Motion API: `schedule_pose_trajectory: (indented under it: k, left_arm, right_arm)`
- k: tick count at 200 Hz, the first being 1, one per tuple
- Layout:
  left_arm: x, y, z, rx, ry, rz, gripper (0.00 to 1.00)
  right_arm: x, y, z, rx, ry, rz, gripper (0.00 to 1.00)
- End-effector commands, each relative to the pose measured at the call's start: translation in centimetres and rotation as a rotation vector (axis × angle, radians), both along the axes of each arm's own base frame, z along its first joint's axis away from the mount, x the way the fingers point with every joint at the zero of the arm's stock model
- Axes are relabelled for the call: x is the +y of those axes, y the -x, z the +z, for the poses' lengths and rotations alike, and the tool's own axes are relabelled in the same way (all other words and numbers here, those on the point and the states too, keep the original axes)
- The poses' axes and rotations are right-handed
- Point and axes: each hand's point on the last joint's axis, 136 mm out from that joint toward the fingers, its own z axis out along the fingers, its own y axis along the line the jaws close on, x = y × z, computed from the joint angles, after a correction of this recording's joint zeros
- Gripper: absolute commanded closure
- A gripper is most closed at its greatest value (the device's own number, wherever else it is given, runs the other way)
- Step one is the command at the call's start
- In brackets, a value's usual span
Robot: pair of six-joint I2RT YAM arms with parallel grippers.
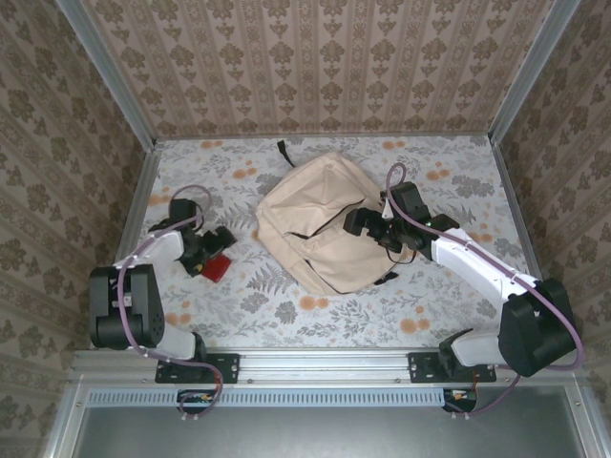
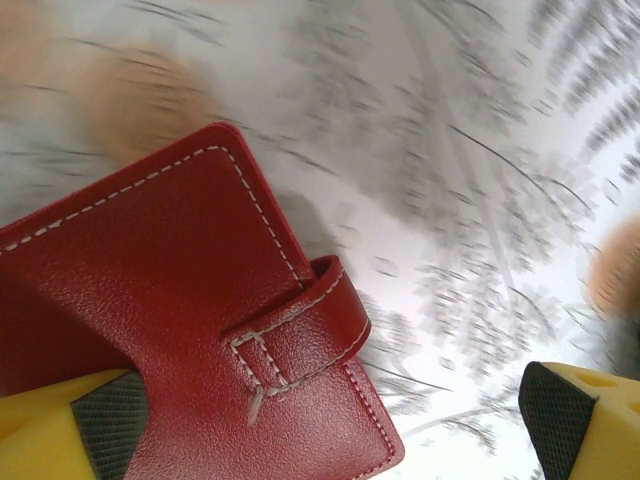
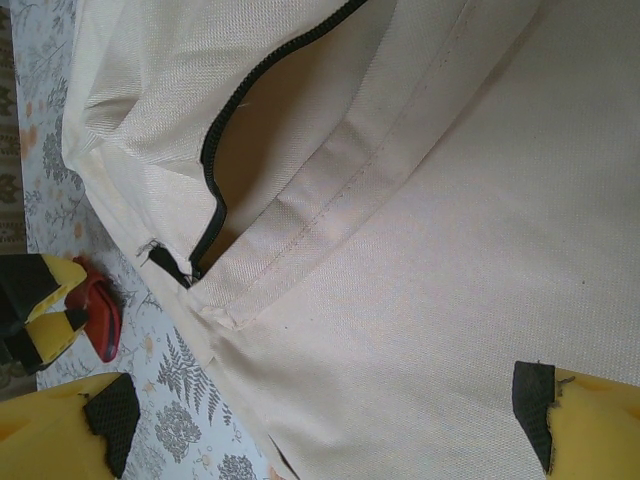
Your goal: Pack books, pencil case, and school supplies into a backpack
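Observation:
The beige backpack [image 1: 320, 224] lies in the middle of the table. Its black zip [image 3: 215, 150] stands partly open on a pocket. My right gripper [image 1: 368, 227] hovers over the backpack's right half; in the right wrist view the right gripper [image 3: 325, 415] is open above plain fabric [image 3: 420, 250], holding nothing. A red leather case [image 1: 216, 268] with white stitching and a strap lies left of the backpack. My left gripper [image 1: 210, 250] is open right above it, and the case [image 2: 170, 330] reaches in between its fingers [image 2: 100, 425]. The books and the pencil case are out of view.
The floral tablecloth [image 1: 315, 305] covers the table, which patterned walls enclose on three sides. A black strap end [image 1: 284, 149] sticks out behind the backpack. From the right wrist, the red case [image 3: 100, 310] and the left arm's yellow fingers [image 3: 45, 290] show beyond the backpack's edge.

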Motion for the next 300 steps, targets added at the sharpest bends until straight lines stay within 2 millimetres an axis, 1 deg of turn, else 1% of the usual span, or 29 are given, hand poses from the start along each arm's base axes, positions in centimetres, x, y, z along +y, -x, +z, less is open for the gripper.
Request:
schedule_pose_trajectory:
  k: [1, 15, 26, 44, 56, 74, 82, 87, 92, 94, 96, 107, 127, 150, 164, 181, 194, 213, 253, 280, 300]
  left_arm:
    - [-4.5, 1.9, -1.0, 0.074, 0.107, -0.109, 0.0]
    - [-6.6, 2.9, -0.9, 0.088, 0.11, -0.175, 0.01]
    - [-7.8, 3.7, -0.8, 0.097, 0.095, -0.223, 0.01]
    - [-8.5, 5.0, -0.3, 0.109, 0.037, -0.289, 0.01]
    - [-8.9, 5.4, 0.7, 0.099, 0.022, -0.331, 0.02]
    - [-9.1, 5.3, 2.8, 0.044, 0.021, -0.365, 0.03]
    - [-9.0, 5.0, 3.9, 0.001, 0.016, -0.367, 0.03]
    - [-8.8, 4.9, 4.4, -0.018, 0.008, -0.362, 0.03]
    - [-8.5, 4.7, 4.9, -0.037, 0.002, -0.352, 0.03]
    - [-8.4, 4.6, 5.0, -0.042, 0.001, -0.349, 0.03]
    - [-8.3, 4.6, 5.1, -0.045, 0.002, -0.345, 0.03]
    - [-7.6, 4.6, 5.4, -0.054, 0.007, -0.315, 0.03]
    - [-6.4, 5.0, 4.7, -0.029, 0.037, -0.239, 0.08]
    - [-5.5, 5.6, 3.2, 0.001, 0.103, -0.15, 0.18]
    - [-4.8, 5.9, 2.4, 0.013, 0.137, -0.091, 0.25]
    - [-4.6, 5.9, 2.0, 0.003, 0.181, -0.053, 0.35]
    - [-4.9, 5.9, 1.6, 0.003, 0.208, -0.046, 0.38]
    - [-4.9, 5.9, 1.2, 0.018, 0.208, -0.045, 0.45]
    - [-4.3, 5.8, -0.3, 0.065, 0.162, -0.048, 0.55]
    - [-4.3, 5.6, -0.7, 0.07, 0.159, -0.054, 0.56]
    - [-4.1, 5.8, -1.3, 0.091, 0.142, -0.055, 0.57]
  right_arm:
    - [0.2, 0.0, 0.8, -0.004, -0.012, -0.01, 0.0]
    - [0.2, -0.1, 0.7, -0.002, -0.013, -0.011, 0.01]
    - [0.3, -0.1, 0.6, -0.001, -0.012, -0.009, 0.01]
    - [0.5, 0.0, 0.7, -0.005, -0.007, 0.001, 0.01]
    - [0.8, 0.0, 0.8, -0.009, 0.003, 0.01, 0.01]
    - [1.7, 0.2, 0.9, -0.016, 0.023, 0.045, 0.02]
    - [2.3, 0.3, 1.0, -0.02, 0.035, 0.065, 0.02]
    - [2.9, 0.4, 1.0, -0.021, 0.039, 0.083, 0.02]
    - [3.4, 0.4, 1.4, -0.034, 0.039, 0.1, 0.03]
    - [3.7, 0.4, 0.8, -0.019, 0.048, 0.107, 0.03]
    - [3.9, 0.4, 0.7, -0.018, 0.052, 0.113, 0.03]
    - [5.5, 0.5, 0.7, -0.027, 0.069, 0.153, 0.04]
    - [8.9, 1.1, 0.5, -0.044, 0.103, 0.239, 0.07]
    - [12.7, 1.8, -0.2, -0.037, 0.134, 0.334, 0.12]
    - [14.5, 2.2, -0.8, -0.026, 0.145, 0.379, 0.14]
    - [16.0, 2.5, -1.5, -0.011, 0.15, 0.411, 0.17]
    - [16.6, 2.6, -2.1, 0.004, 0.153, 0.421, 0.19]
    - [16.8, 2.6, -2.7, 0.02, 0.153, 0.42, 0.19]
    - [16.6, 2.7, -2.8, 0.029, 0.158, 0.415, 0.2]
    - [16.4, 2.7, -2.8, 0.03, 0.167, 0.411, 0.2]
    - [16.3, 2.8, -2.9, 0.031, 0.172, 0.411, 0.2]
